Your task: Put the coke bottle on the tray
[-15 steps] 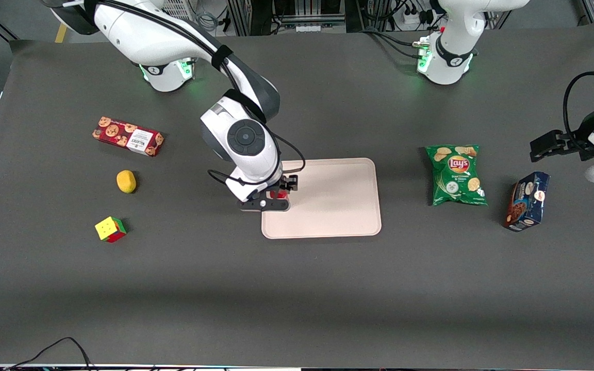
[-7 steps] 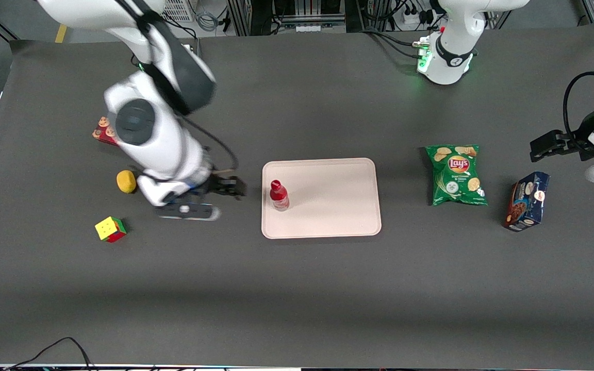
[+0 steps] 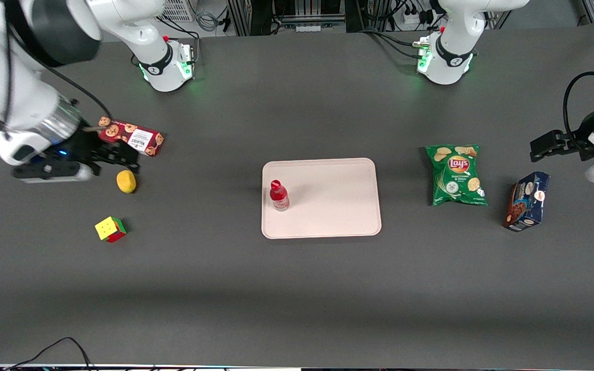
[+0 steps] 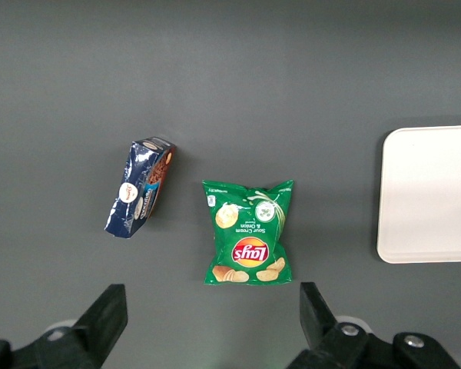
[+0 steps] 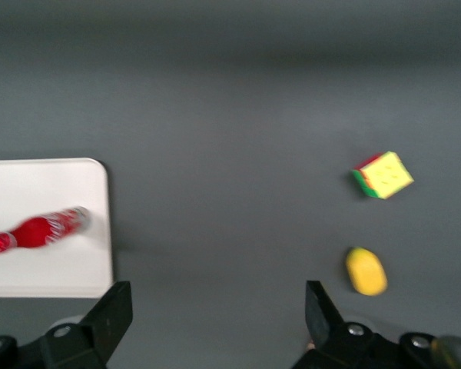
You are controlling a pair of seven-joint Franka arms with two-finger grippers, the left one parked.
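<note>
Bottle [image 3: 278, 195] seen upright on tray [image 3: 338, 206], near the tray edge toward the working arm's end; red cap up, clear base on tray floor. Nothing touching it. In wrist view bottle [image 5: 35, 231] shown inside tray [image 5: 54, 192] rim.

End effector [image 3: 116, 157] located high above surface [image 3: 297, 288], well apart from tray, by cookie box [image 3: 129, 136] and just above yellow obj. [image 3: 126, 181]. Fingers spread wide, nothing held; fingers [image 5: 107, 319] seen apart in wrist view.

Cube [image 3: 110, 229] nearer front cam. than yellow obj. Chips bag [image 3: 455, 175] and blue box [image 3: 527, 201] lie toward parked arm's end.
</note>
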